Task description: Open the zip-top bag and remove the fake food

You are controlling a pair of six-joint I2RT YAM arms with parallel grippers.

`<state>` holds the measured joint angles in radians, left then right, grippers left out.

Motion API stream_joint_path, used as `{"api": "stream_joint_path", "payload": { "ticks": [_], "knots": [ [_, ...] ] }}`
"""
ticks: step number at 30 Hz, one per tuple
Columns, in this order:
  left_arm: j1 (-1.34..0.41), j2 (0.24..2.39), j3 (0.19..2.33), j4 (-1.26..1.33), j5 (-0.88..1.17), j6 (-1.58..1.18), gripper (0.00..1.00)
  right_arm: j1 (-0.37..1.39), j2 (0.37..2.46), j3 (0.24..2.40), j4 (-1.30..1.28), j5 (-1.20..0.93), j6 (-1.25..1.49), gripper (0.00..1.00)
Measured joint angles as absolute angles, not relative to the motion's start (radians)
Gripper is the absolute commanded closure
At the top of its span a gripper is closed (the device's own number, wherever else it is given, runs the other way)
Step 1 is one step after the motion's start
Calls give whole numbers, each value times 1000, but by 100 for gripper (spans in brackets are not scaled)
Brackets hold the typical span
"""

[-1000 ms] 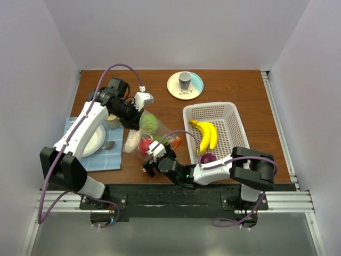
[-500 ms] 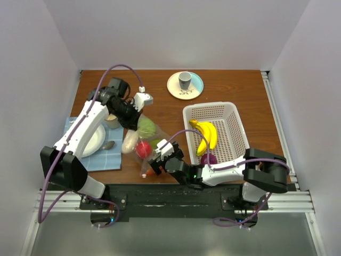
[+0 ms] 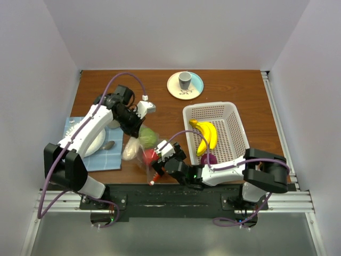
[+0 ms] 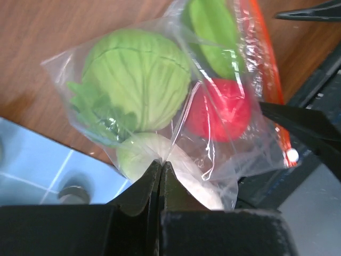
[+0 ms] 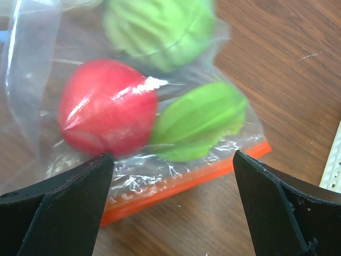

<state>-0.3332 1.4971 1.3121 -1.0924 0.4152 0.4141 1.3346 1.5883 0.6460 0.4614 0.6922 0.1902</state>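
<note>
lower centre-left of the top view, near the table's (image 3: 240,88) front edge, the zip-top bag (image 3: 139,154) is pinched by the pressed-together left gripper (image 4: 161,166). the right gripper (image 5: 171,160) is spread wide, fingers either side of the orange zip strip (image 5: 176,186). fake food (image 5: 106,114) fills the bag; bare wood lies upper right in the right wrist view.

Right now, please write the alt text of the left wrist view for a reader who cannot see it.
The left fingers are shut on a fold of the clear zip-top bag. Inside it are a green leafy toy, a red round fruit, another green piece and a cream piece; its orange zip strip runs along the right side.
</note>
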Motion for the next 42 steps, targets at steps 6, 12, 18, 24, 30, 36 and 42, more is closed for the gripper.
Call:
{"api": "stream_joint_path", "payload": {
  "ticks": [6,12,18,24,30,36,42],
  "knots": [
    [-332,1509,1277,-1028,316,434,100,1335,1588,646,441,703,175,1],
    [-332,1511,1240,-1001,254,439,100,1327,1590,646,428,741,173,5],
    [-332,1510,1224,-973,192,450,100,1325,1507,579,399,709,229,25],
    [-332,1515,1173,-945,154,457,100,1330,1307,461,397,638,293,49],
    [-332,1526,1173,-933,151,457,100,1330,1395,456,405,593,323,56],
    [-334,1526,1173,-933,147,457,100,1330,1521,491,422,575,324,53],
    [-336,1526,1173,-933,144,457,100,1330,1563,554,469,565,318,51]
  ]
}}
